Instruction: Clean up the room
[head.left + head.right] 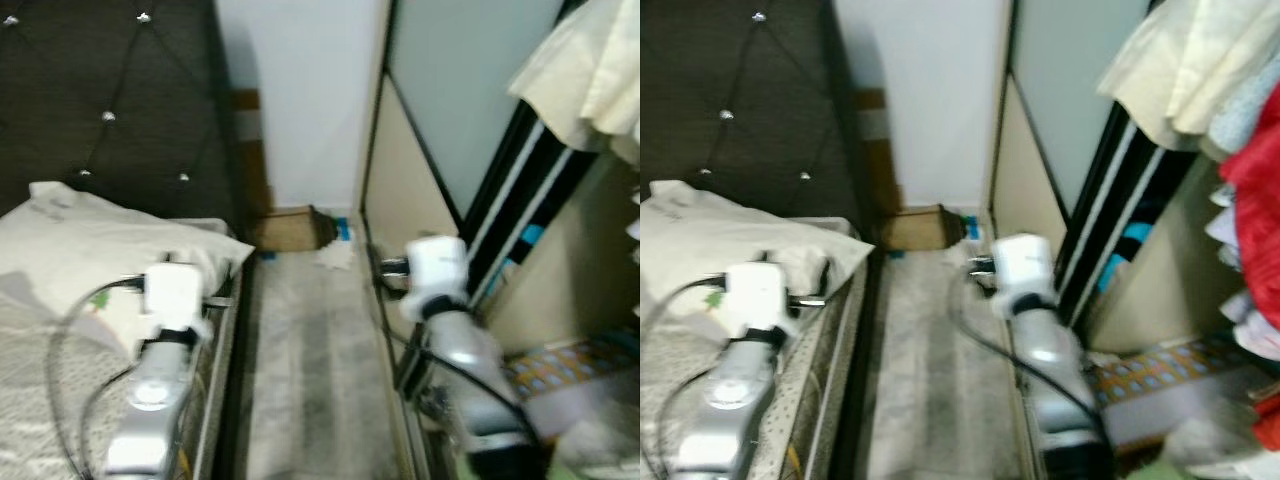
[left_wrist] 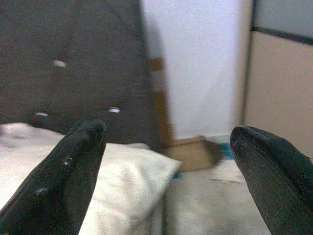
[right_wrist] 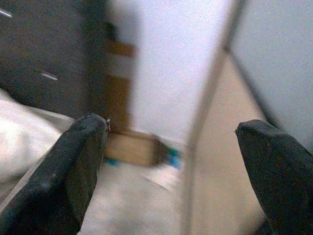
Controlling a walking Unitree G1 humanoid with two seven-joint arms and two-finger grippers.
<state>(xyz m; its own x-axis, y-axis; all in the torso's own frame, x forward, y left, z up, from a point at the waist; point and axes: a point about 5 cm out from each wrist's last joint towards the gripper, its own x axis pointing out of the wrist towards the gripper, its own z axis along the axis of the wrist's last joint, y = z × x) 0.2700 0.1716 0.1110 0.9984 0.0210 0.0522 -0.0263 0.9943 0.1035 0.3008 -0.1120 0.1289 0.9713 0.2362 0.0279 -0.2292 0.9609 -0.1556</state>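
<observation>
Lying at the far end of the floor strip between bed and wardrobe, the crumpled white scrap beside the cardboard box sits straight ahead, nearer the empty, spread-open right hand than the likewise open left hand.

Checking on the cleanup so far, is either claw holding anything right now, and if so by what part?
Nothing is held. The left claw and the right claw are both open, with only air between the fingers.
</observation>
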